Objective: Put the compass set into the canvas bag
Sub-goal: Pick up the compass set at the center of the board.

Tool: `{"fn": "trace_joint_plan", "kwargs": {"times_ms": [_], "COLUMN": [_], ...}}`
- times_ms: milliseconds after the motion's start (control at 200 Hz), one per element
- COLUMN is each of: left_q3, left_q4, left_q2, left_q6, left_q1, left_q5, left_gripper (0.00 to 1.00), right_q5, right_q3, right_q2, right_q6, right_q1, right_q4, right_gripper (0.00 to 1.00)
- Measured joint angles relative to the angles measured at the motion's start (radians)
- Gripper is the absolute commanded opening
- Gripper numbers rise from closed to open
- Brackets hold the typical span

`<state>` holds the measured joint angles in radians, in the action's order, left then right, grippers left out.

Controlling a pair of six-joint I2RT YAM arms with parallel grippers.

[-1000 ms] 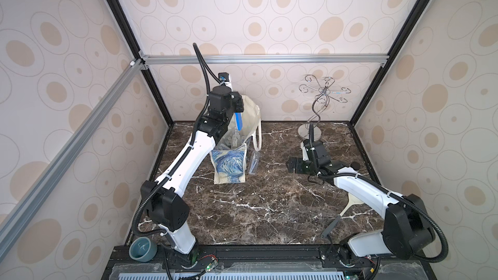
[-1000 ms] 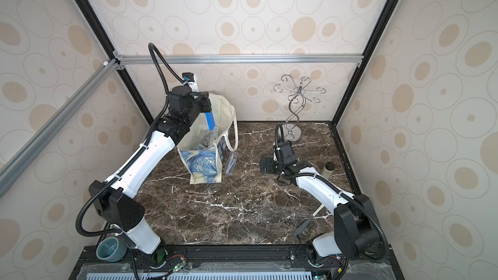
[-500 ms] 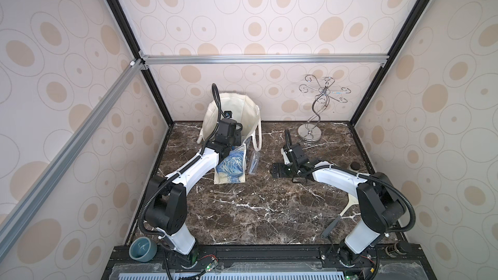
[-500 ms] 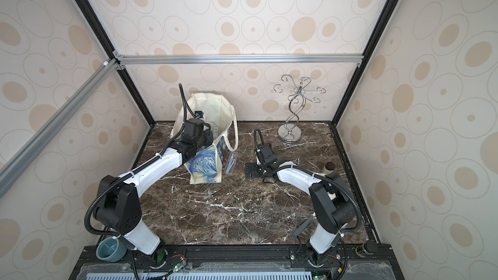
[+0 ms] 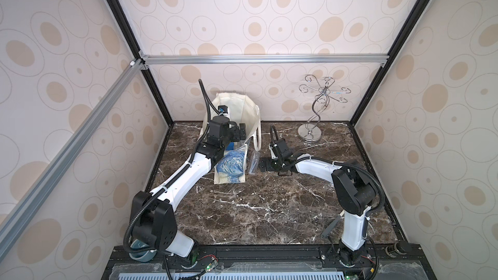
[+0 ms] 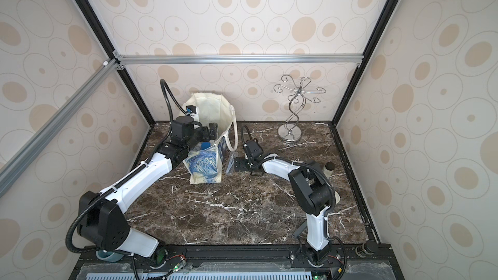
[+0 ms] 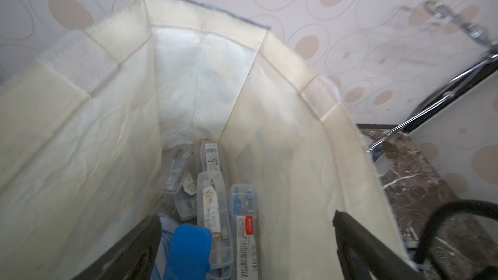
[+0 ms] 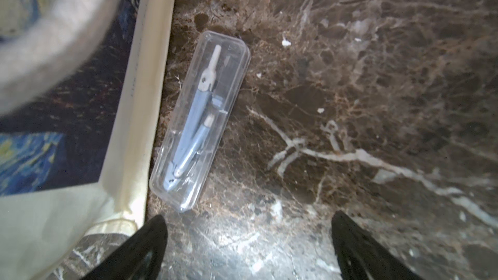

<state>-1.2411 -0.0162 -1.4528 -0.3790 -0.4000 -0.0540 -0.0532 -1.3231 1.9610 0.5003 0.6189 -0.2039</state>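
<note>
A second ago the left tool (image 5: 238, 133) hung high above the canvas bag (image 5: 249, 111) with a blue case pinched in it. It has since dropped into the bag's mouth and let go. In the left wrist view its jaws stand wide apart, and the blue case (image 7: 188, 251) lies loose between them inside the bag, on top of several clear cases (image 7: 213, 211) (whether it brushes one finger I cannot tell). That item looks delivered, by my reading.

Meanwhile the right tool (image 5: 263, 167) has swung in from well away from the bag to just beside it. It hangs low over the tabletop (image 5: 269, 211) with its jaws spread, gripping nothing and touching nothing that shows. In front of it, still outside the bag, lies the compass set (image 8: 199, 122): a blue compass in a clear case, flat on the tabletop just beside the bag's side, under the hanging strap handle (image 5: 258, 136). I judge this case to be the next pick. It sits close to the canvas, leaving little room for a finger on the bag side.
</note>
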Motion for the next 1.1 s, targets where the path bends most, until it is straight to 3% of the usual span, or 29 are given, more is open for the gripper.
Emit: {"fn": "trace_joint_plan", "kwargs": {"times_ms": [265,485,825,1100], "left_q3": [0.175,0.317,0.373,0.386], "left_q4": [0.163,0.21,0.214,0.216], "left_q2": [0.261,0.388,0.462,0.462], "left_q6": [-0.063,-0.117,-0.151,-0.16], "left_q1": [-0.004,-0.01,-0.011,-0.011], "left_q5": [0.183,0.241,0.246,0.246], "left_gripper": [1.0,1.0,1.0,1.0], "right_q5": [0.068,0.08,0.152,0.26], "right_q3": [-0.121,-0.189,-0.305,-0.233], "right_q2": [0.112,0.187,0.27,0.244], "right_q6": [-0.024,-0.034,-0.037,-0.035], "right_q1": [0.04,0.072,0.101,0.099], "right_q4": [-0.031,-0.035,-0.063,-0.034], "right_gripper": [0.91,0.92,0.89,0.75]}}
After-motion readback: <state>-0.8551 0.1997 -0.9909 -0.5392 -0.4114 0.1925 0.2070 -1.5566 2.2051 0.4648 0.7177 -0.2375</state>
